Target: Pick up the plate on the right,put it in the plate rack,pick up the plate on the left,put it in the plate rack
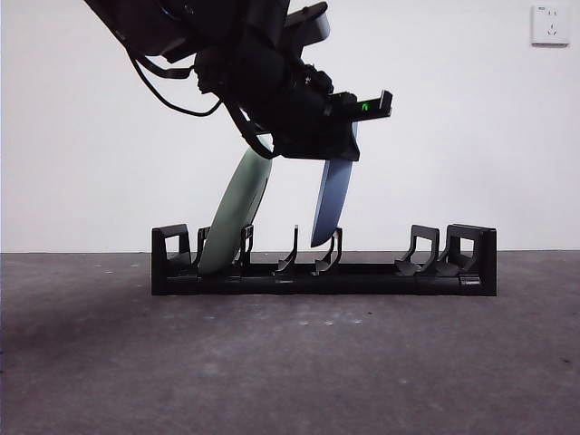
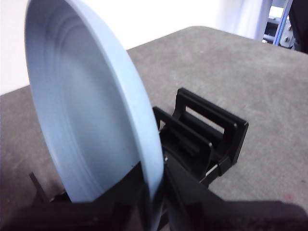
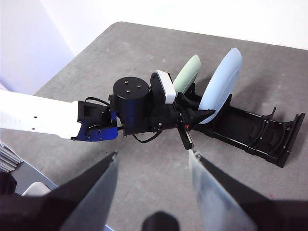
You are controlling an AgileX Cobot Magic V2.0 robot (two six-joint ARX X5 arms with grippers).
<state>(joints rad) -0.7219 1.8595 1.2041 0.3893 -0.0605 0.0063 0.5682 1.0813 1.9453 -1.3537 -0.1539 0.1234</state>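
Your left gripper (image 1: 337,161), centre frame, is clamped on the blue plate (image 1: 332,204), whose lower edge sits between prongs of the plate rack (image 1: 471,272). Release while tilted and it may topple onto the green plate (image 1: 237,210). Right gripper (image 3: 153,166) hangs open, empty.

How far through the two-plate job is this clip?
One plate looks done: the green plate leans in the plate rack. In hand: the left gripper grips the blue plate, lowered between the middle prongs. Still to do: lowering it fully, then releasing it. The right gripper hangs open, empty.
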